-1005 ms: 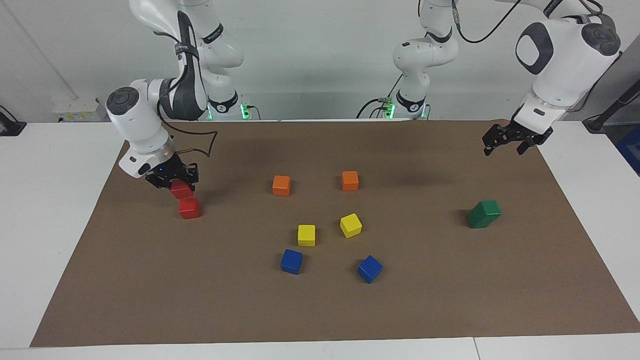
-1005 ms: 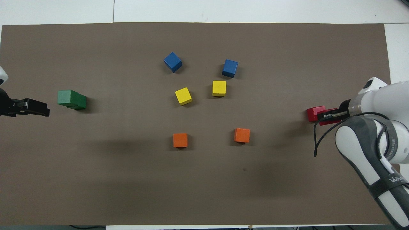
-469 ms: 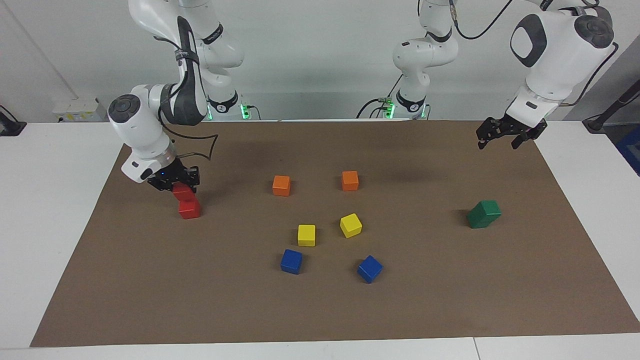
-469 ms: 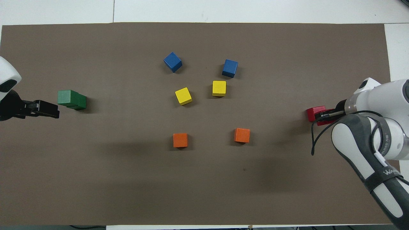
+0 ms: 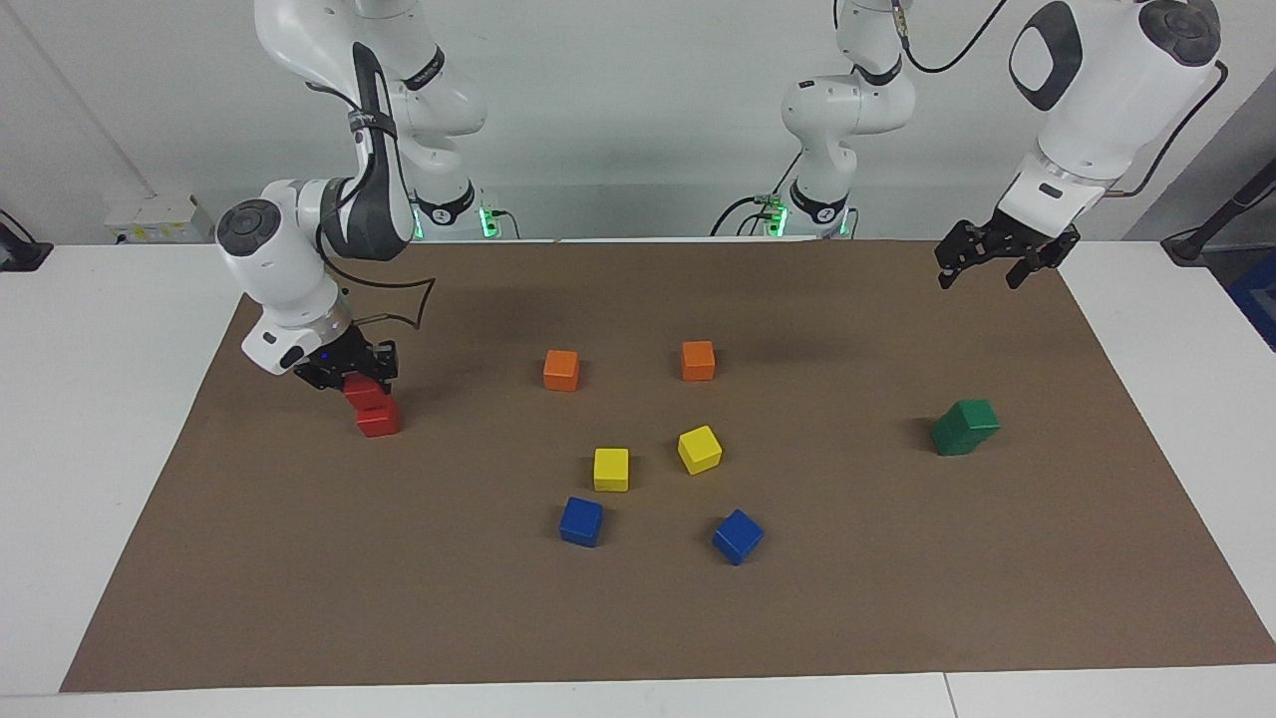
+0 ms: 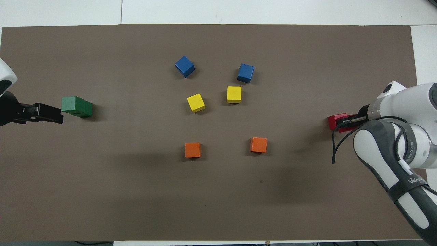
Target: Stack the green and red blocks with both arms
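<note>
1. A brown paper mat (image 5: 638, 618) is covering most of a white table (image 5: 100, 419); a pale wall is running across the top of the facing view, with green lights glowing at the arm bases.
2. No containers are showing; loose cubes are sitting directly on the mat.
3. Two orange cubes (image 5: 561, 369) (image 5: 698, 360) are lying at centre frame in the facing view, two yellow cubes (image 5: 611, 469) (image 5: 700, 449) just below them, and two blue cubes (image 5: 581, 521) (image 5: 738, 536) lower still.
4. The green blocks (image 5: 964, 427) are standing stacked at the right of the facing view and the left of the overhead view (image 6: 76, 106), the upper one sitting offset on the lower.
5. The left gripper (image 5: 987, 257) is hanging in the air at the upper right of the facing view, over the mat's edge, its jaws standing apart and holding nothing.
6. The red blocks (image 5: 377, 419) are showing at the left of the facing view, one held just above the other, the upper one (image 5: 363, 391) shifted off-centre.
7. The right gripper (image 5: 351, 371) is lowering that upper red block, its jaws clamped on it; in the overhead view it (image 6: 348, 120) is showing at the right edge, partly covering the red.
</note>
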Motion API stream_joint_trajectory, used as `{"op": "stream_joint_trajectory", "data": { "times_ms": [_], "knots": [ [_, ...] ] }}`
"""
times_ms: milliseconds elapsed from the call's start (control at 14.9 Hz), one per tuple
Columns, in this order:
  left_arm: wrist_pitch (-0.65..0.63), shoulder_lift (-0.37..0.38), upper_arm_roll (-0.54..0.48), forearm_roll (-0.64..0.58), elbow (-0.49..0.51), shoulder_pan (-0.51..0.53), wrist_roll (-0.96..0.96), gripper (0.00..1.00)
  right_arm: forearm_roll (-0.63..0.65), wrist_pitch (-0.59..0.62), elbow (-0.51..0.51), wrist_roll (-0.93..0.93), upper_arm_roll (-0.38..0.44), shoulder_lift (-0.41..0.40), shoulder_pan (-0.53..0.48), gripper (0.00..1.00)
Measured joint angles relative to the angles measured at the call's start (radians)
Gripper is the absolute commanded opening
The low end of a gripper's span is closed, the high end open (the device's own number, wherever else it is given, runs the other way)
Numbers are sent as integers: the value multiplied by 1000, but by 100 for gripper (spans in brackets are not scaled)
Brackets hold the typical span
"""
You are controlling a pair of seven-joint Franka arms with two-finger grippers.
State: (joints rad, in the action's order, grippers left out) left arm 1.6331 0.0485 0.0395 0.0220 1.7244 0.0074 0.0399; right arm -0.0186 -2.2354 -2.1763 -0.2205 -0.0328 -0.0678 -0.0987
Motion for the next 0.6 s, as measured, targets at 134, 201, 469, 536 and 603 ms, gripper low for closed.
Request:
{"op": "stream_joint_trajectory", "data": {
  "times_ms": [134,201,469,536,603],
  "knots": [
    [-4,-26,0,0,-20,0,0,100,3,-2,6,0,0,-9,-3,0],
    [-5,-36,1,0,-24,0,0,100,3,-9,7,0,0,-14,-6,0],
    [-13,-47,3,1,-25,2,-2,100,3,-39,10,5,0,-33,-12,0],
    [-17,-47,3,1,-25,2,-2,100,3,-44,11,6,0,-36,-12,0],
    [-19,-47,3,1,-25,2,-2,100,3,-44,11,9,0,-37,-12,0]
  ]
}}
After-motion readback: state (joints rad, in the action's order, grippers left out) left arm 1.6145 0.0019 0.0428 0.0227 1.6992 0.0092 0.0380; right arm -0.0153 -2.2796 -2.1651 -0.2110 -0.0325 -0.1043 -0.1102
